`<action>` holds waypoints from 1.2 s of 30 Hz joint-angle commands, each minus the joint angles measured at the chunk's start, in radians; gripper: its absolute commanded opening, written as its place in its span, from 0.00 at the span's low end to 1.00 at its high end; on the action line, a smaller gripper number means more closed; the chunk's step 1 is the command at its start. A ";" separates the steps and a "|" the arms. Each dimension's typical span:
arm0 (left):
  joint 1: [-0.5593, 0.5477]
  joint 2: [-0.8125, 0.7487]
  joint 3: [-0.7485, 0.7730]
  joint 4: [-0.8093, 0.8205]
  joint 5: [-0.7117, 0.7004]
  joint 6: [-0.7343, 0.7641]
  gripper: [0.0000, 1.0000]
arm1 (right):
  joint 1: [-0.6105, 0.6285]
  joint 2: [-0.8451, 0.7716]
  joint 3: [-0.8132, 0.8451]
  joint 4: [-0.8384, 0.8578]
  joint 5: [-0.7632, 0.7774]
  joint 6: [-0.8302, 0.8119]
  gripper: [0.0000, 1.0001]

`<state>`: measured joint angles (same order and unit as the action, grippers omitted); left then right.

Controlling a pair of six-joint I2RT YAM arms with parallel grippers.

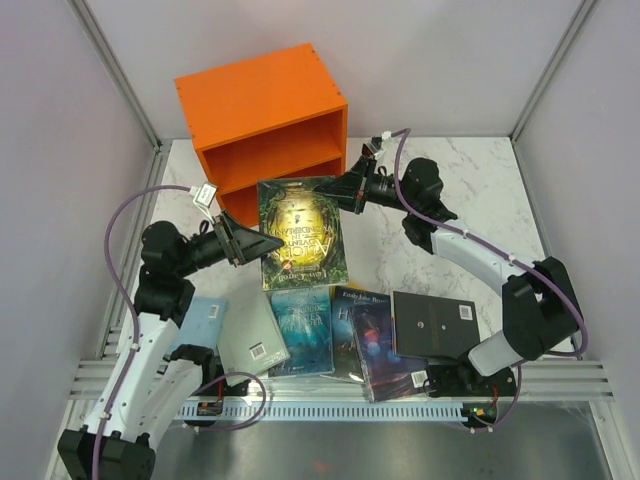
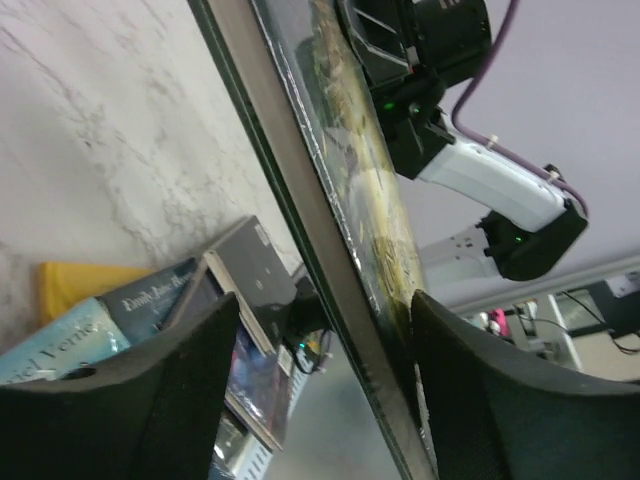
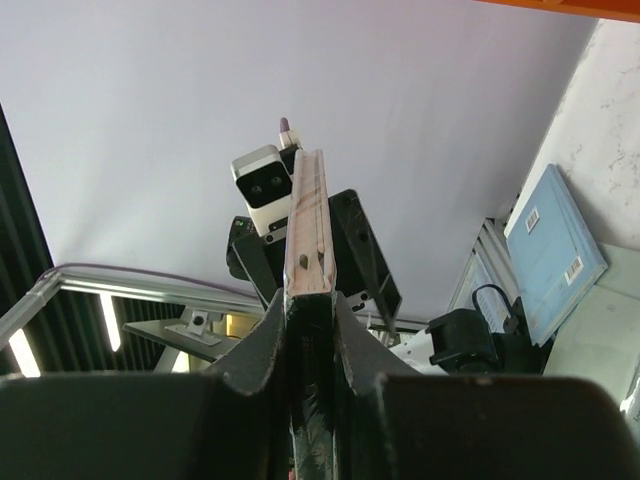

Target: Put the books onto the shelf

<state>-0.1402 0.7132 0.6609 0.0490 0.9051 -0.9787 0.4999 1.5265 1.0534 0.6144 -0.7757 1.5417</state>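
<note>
Marble table (image 1: 440,200) | green-gold book (image 1: 300,230) aloft, orange shelf (image 1: 260,100) just beyond | right gripper (image 1: 343,192) clamps far corner | left gripper (image 1: 252,247) wide astride left edge

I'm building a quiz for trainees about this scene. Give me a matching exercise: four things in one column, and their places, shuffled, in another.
Things:
1 orange shelf
2 green-gold book
3 black book
4 pale blue book

Places:
A left end of the lying row
B clamped in the right end effector
C farthest back
D right end of the lying row

Pairs: 1-C, 2-B, 3-D, 4-A
</note>
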 commanded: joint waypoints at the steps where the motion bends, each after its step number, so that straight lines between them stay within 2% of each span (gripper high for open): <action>1: -0.035 0.028 0.034 0.123 0.094 -0.064 0.64 | 0.000 0.006 0.000 0.175 -0.007 0.107 0.00; 3: -0.062 0.041 0.051 0.133 0.095 -0.069 0.48 | 0.000 0.009 0.002 0.182 -0.002 0.109 0.00; 4: -0.073 0.048 0.057 0.134 0.089 -0.068 0.25 | 0.000 0.012 0.003 0.182 -0.002 0.109 0.00; 6: -0.085 0.054 0.068 0.132 0.081 -0.074 0.02 | 0.000 0.015 0.003 0.186 0.000 0.112 0.00; 10: -0.084 0.066 0.158 -0.019 0.005 0.001 0.02 | -0.001 0.009 0.010 0.185 0.001 0.116 0.00; 13: -0.084 0.112 0.368 -0.205 -0.052 0.109 0.02 | -0.004 -0.008 0.022 0.138 -0.005 0.098 0.02; 15: -0.081 0.170 0.452 -0.297 -0.087 0.175 0.02 | -0.014 -0.022 0.031 0.076 -0.014 0.033 0.12; 19: -0.045 0.270 0.644 -0.357 -0.123 0.227 0.02 | -0.058 -0.086 0.039 -0.181 -0.039 -0.110 0.27; 22: -0.010 0.345 0.741 -0.374 -0.130 0.238 0.02 | -0.119 -0.146 0.037 -0.345 -0.045 -0.227 0.52; 23: 0.010 0.360 0.761 -0.376 -0.132 0.239 0.02 | -0.154 -0.161 0.036 -0.379 -0.045 -0.247 0.66; 25: 0.030 0.406 0.819 -0.374 -0.133 0.236 0.02 | -0.191 -0.199 0.019 -0.427 -0.057 -0.271 0.73; 31: 0.117 0.535 1.000 -0.368 -0.159 0.206 0.02 | -0.231 -0.270 -0.035 -0.455 -0.046 -0.267 0.77; 36: 0.247 0.647 1.129 -0.319 -0.180 0.143 0.02 | -0.233 -0.301 -0.052 -0.485 -0.059 -0.276 0.77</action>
<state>0.0395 1.3266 1.6863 -0.4076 0.7513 -0.7944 0.2665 1.2644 1.0065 0.1555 -0.8150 1.2961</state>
